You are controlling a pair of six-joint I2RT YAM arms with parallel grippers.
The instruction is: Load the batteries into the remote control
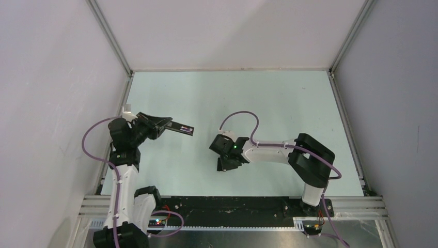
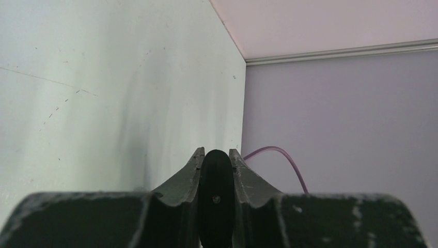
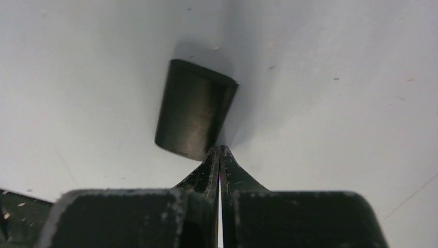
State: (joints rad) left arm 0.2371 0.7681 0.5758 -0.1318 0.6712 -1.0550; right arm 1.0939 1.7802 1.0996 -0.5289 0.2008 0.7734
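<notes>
My left gripper (image 1: 164,124) is shut on the remote control (image 1: 182,128), a slim black bar held above the table and pointing right. Small purple and pale marks show near its free end, too small to tell what they are. In the left wrist view the remote (image 2: 216,199) shows end-on between the shut fingers (image 2: 188,178). My right gripper (image 1: 225,164) is shut and empty, low over the table. In the right wrist view its tips (image 3: 219,151) sit at the near edge of a loose black cover plate (image 3: 195,109) lying flat. No loose batteries show.
The pale table (image 1: 268,103) is walled by white panels on the left, back and right. A purple cable (image 1: 243,116) arcs over the right arm's wrist. A black rail (image 1: 232,206) runs along the near edge.
</notes>
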